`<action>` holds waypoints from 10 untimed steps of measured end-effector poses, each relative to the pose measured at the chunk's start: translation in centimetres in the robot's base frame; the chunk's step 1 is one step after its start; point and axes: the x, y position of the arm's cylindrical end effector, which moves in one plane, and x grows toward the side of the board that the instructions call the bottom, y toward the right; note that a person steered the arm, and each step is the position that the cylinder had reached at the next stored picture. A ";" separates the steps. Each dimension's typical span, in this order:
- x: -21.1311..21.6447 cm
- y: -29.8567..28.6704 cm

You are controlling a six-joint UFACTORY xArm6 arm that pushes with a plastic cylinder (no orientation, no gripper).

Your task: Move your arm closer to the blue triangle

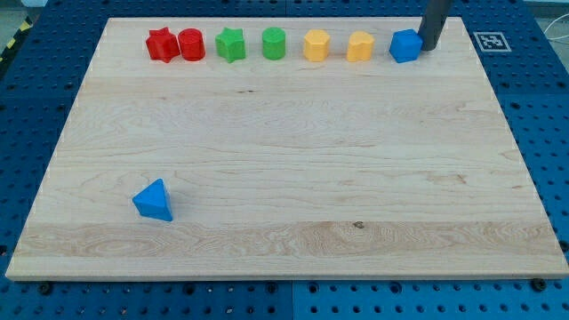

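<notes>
My tip [429,47] stood at the view's top right of the wooden surface [293,178], just beside the blue cube-like block [405,45] that closed a row of blocks along the top edge. It looked to be touching that block's right side, or very nearly so; I could not tell which. The arm carried no gripper, only the dark rod, so nothing was grasped or released.

The rest of the row ran toward the view's left: two yellow blocks [360,45] [316,44] of unclear shape, a green cylinder-like block [274,43], a green star [230,44], a red cylinder-like block [191,44] and a red star [162,44].

The blue triangle [154,201] lay alone near the view's bottom left, well apart from every other block and from my tip, almost at the opposite corner.

As I judged it, the task was barely begun, if at all: nearly the whole diagonal remained to be crossed. The open wood between them held no blocks, so a straight slide down and to the view's left seemed unobstructed.
</notes>
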 end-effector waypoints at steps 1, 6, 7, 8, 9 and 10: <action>0.5 -0.1; 8.4 -6.4; 8.8 -11.4; 11.1 -16.6; 13.7 -22.3; 15.4 -28.4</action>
